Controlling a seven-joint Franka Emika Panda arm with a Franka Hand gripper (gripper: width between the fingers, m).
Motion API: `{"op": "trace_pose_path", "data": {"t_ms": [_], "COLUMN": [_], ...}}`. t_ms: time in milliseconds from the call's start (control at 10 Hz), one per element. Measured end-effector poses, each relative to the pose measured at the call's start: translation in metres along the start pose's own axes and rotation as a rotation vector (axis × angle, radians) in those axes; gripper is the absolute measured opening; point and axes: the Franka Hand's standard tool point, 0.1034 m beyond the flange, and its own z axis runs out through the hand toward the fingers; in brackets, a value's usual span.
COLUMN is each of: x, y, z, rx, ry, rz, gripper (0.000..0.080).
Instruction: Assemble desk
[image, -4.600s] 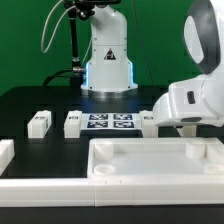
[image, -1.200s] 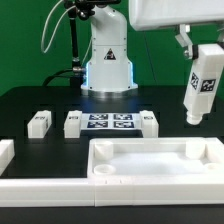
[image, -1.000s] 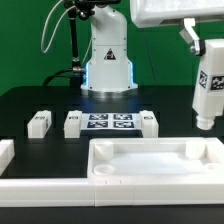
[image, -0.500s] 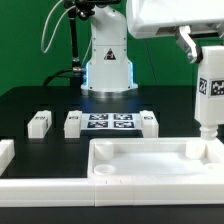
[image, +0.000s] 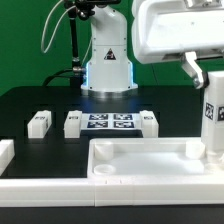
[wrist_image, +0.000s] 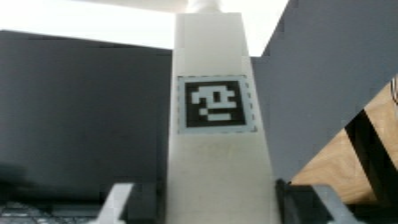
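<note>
The tabletop (image: 140, 146) fills the lower part of the frame, rim up, with one corner socket (image: 103, 170) showing at its lower left. My gripper (wrist_image: 205, 205) is clamped on a leg (image: 213, 120), fingers on either side of it in the wrist view, tag facing that camera. I'm holding it upright at the right edge of the frame, its lower end down at the tabletop's near right corner. I can't tell if it's touching yet.

So I reckon this is the leg-insertion step. Next I need to line it up dead straight over that corner socket and then push or twist it in.

The spare legs (image: 38, 123) (image: 72, 123) (image: 148, 122) wait mid-frame beside the marker board (image: 110, 122).
</note>
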Motion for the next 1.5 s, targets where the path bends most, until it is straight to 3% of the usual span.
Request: {"op": "trace_pose_path", "data": {"t_ms": [400,900,1500], "x": [-0.005,-0.004,-0.017], "y": [-0.006,0.006,-0.002], "z": [0.002,0.003,0.016], "rx": [0.006,-0.004,-0.006], "ry": [-0.008,-0.005,0.016], "rz": [-0.011,-0.023,-0.008], "gripper": [0.0288,0.0288,0.0288]}}
